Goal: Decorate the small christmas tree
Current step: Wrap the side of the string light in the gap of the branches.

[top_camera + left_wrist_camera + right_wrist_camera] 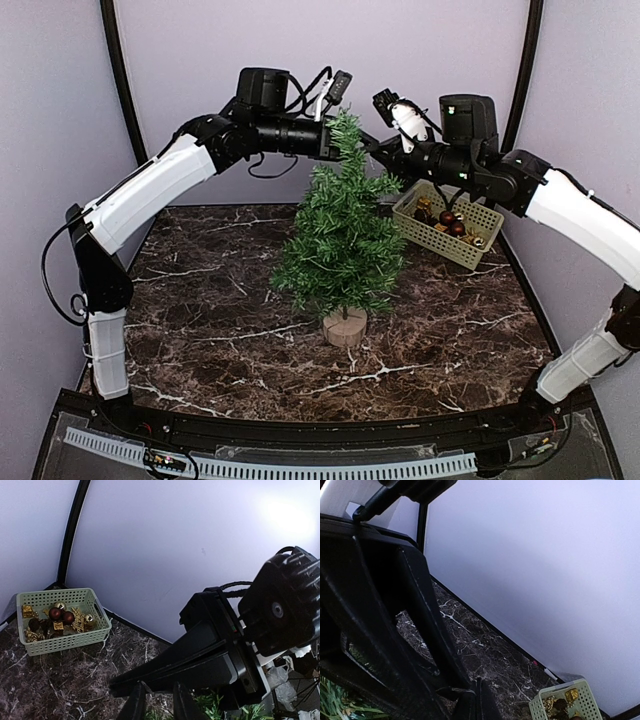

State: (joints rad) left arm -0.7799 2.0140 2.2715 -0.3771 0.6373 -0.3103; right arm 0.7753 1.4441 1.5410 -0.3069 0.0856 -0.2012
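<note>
The small christmas tree (pixel 340 240) stands mid-table on its round wooden stump (pixel 345 328). Both grippers meet at its tip. My left gripper (pixel 338 150) reaches in from the left; in its wrist view the left gripper (pixel 157 685) shows two fingers with a narrow gap, and needles (pixel 210 705) below. My right gripper (pixel 368 150) comes from the right. Its shut fingers (pixel 200 655) cross the left wrist view. A thin loop of thread (pixel 143 686) hangs at the right gripper (pixel 480 682), next to the left fingers (pixel 427 630). No ornament shows on the thread.
A pale green basket (pixel 440 245) holding dark red balls and gold trinkets sits at the back right of the dark marble table (pixel 200 330); the basket (pixel 65 640) also appears in both wrist views. Lilac walls enclose the table on three sides.
</note>
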